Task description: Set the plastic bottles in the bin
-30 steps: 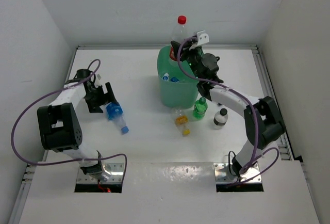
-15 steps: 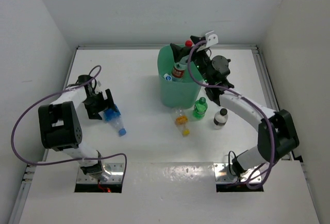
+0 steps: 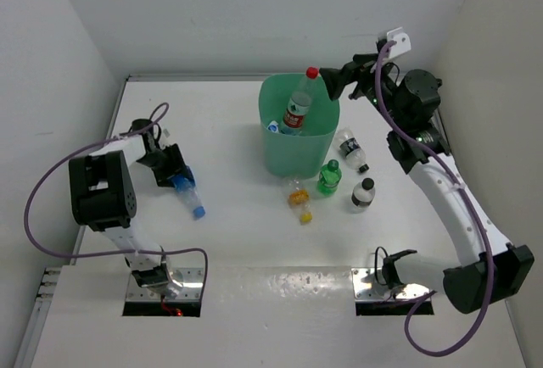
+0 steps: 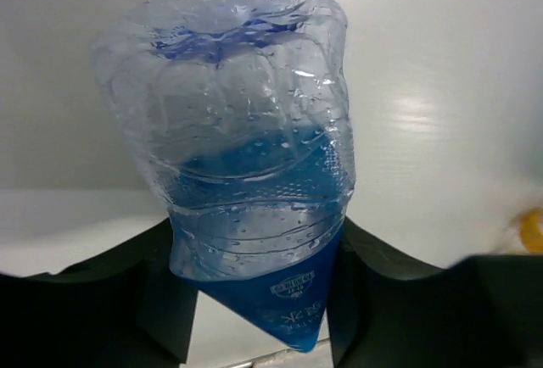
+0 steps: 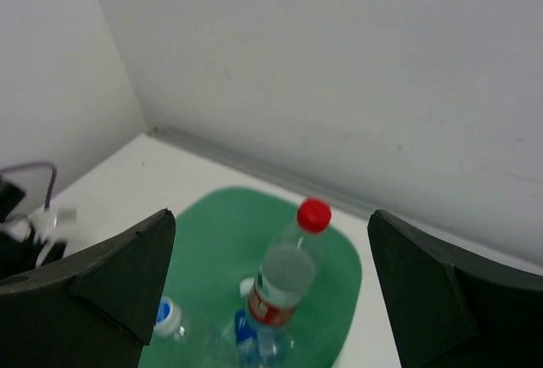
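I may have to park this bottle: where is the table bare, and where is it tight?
Widest bare patch: the table between the blue bottle and the bin, running to the back wall. Also free: the near strip in front of the yellow-capped bottle. Crowded: right of the bin, where the green bottle and two black-capped bottles cluster.

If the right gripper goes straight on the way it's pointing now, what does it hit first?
Most likely the red-capped bottle standing in the bin. The open right gripper points down at it, though depth is hard to judge.
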You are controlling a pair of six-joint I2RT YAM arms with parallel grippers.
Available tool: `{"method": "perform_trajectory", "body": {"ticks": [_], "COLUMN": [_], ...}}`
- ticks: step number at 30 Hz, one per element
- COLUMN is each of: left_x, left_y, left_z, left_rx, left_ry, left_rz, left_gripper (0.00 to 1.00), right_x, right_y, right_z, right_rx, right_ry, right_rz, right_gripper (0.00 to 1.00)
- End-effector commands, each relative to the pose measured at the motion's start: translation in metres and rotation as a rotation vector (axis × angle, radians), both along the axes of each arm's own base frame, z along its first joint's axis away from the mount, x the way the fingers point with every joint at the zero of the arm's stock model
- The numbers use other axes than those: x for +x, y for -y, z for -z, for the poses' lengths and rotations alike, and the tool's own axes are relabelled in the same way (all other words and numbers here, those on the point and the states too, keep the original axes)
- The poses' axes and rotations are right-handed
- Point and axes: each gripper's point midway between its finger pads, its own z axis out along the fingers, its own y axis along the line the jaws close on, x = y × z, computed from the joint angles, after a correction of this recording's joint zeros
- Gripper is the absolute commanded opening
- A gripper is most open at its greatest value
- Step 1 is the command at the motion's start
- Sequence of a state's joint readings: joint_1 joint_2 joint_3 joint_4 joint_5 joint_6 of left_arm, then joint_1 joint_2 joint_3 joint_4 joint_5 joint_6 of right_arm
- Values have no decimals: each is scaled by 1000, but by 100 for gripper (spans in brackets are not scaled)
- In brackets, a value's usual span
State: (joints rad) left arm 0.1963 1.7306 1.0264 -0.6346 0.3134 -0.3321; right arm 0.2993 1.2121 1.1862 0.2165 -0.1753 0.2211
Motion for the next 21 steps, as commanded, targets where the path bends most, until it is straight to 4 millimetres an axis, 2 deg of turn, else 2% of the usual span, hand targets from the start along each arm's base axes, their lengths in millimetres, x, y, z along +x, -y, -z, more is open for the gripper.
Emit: {"method": "perform_trajectory", "body": {"ticks": [1, 2, 3, 4, 5, 6, 8, 9, 11, 12, 14, 15, 16, 18, 19, 21], "left_x": [63, 82, 96, 103, 108, 111, 106, 102, 95, 88, 87, 79, 89, 94, 103, 113], "left_y": [10, 9, 9, 10, 23, 30, 55, 77, 99, 125, 148, 170, 183, 204, 224, 241], "left_z": [-97, -140, -197, -233, -288, -330, -386, -429, -472, -494, -512, -526, -519, -516, -506, -488], "left_rx": [-46, -28, 8, 21, 0, 8, -15, -19, 11, 0, 35, 21, 2, -28, -53, -30], "left_ry": [412, 555, 753, 862, 1013, 1159, 1310, 1410, 1553, 1625, 1721, 1762, 1749, 1751, 1726, 1682], "left_rz": [89, 107, 130, 150, 220, 288, 393, 453, 526, 578, 630, 653, 677, 715, 746, 798], "left_gripper": [51, 35, 28, 23, 18, 7, 1, 0, 0, 1, 1, 1, 1, 1, 1, 1], "right_x": [-24, -33, -34, -42, -46, -53, -57, -63, -63, -68, -70, -70, -71, -73, -76, -77], "right_y": [1, 3, 5, 9, 17, 21, 29, 34, 45, 48, 56, 61, 63, 70, 72, 76], "right_z": [24, 46, 47, 56, 65, 74, 81, 93, 97, 107, 117, 124, 127, 138, 143, 150], "right_rx": [-53, -85, -96, -109, -118, -129, -133, -144, -151, -160, -182, -187, -195, -209, -234, -267], "right_ry": [-180, -277, -297, -341, -390, -426, -461, -518, -543, -594, -624, -644, -646, -667, -675, -685], "right_rz": [-75, -86, -85, -87, -74, -85, -73, -72, -45, -42, -30, -16, -16, -8, -12, -15], "right_gripper": [93, 93, 93, 93, 93, 91, 91, 91, 90, 90, 89, 87, 87, 87, 87, 86]}}
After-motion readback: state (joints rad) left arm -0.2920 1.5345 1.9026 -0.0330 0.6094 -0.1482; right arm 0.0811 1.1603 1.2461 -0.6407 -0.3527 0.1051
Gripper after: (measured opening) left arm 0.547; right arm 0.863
